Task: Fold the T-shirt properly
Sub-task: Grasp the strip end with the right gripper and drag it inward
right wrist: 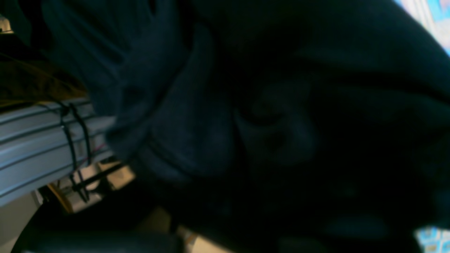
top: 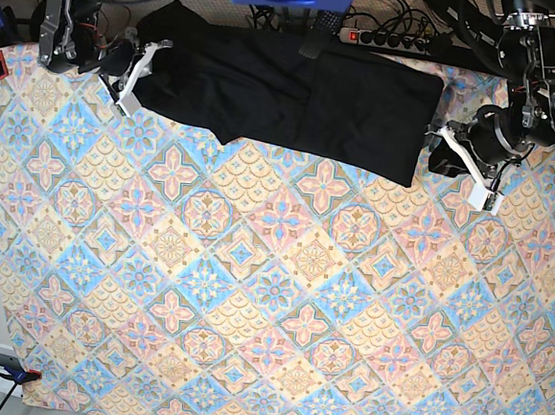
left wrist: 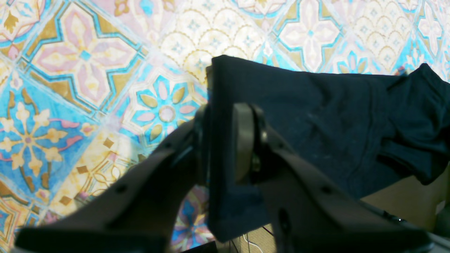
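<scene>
The right tool pinched the T-shirt [top: 295, 103] along the worktop's [top: 270, 303] far edge; the left tool [left wrist: 225, 140] held nothing.

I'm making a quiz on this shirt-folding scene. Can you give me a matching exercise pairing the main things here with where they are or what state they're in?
Column A
1. T-shirt
2. left gripper
3. right gripper
4. power strip

Column B
a. at the shirt's end on the base view's left
b. lies off the table at the base view's lower left
c. stretched along the far edge of the patterned cloth
d. jaws nearly shut but empty

Pairs: 1-c, 2-d, 3-a, 4-b
</scene>
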`<state>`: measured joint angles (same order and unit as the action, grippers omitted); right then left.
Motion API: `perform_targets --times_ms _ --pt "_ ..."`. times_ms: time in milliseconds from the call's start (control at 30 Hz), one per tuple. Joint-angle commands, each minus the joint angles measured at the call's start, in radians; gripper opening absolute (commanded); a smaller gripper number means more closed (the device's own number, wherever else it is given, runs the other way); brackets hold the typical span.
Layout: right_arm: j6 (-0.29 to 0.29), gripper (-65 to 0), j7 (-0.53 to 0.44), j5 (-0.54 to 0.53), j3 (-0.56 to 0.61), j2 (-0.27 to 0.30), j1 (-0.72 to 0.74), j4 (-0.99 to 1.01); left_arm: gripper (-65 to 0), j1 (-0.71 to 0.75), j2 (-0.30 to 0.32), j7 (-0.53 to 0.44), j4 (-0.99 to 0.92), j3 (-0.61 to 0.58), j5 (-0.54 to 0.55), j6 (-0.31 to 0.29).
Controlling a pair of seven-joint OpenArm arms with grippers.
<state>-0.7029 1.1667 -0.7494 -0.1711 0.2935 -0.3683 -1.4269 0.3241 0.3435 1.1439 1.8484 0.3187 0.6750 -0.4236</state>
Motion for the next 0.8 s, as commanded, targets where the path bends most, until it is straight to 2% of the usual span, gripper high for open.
perform_targets --times_ms 0,133,333,400,600,767 --pt "0.005 -62.0 0.002 0.009 -0.031 0.016 0.002 -0.012 -54.6 -0.007 0.010 -0.014 0.015 0.007 0.015 -0.004" --pt "0.005 -62.0 0.005 0.009 -0.083 0.026 0.061 -0.013 -54.7 -0.007 0.010 -0.015 0.015 0.009 0.015 -0.004" --pt "0.005 -62.0 0.003 0.012 -0.084 0.075 0.162 -0.002 -54.7 -0.009 0.010 -0.017 0.015 0.009 0.015 -0.004" --pt "0.005 -62.0 0.005 0.052 -0.083 0.085 0.199 -0.002 -54.8 -0.009 0.010 -0.018 0.015 0.009 0.015 -0.004" --pt "0.005 -61.9 0.005 0.275 -0.080 0.085 0.297 -0.007 -54.9 -0.009 0.010 -0.018 0.015 0.009 0.015 -0.004" --pt "0.005 -61.8 0.008 0.336 -0.077 0.085 0.305 -0.039 -54.9 -0.009 0.009 -0.018 0.015 0.009 0.015 -0.004"
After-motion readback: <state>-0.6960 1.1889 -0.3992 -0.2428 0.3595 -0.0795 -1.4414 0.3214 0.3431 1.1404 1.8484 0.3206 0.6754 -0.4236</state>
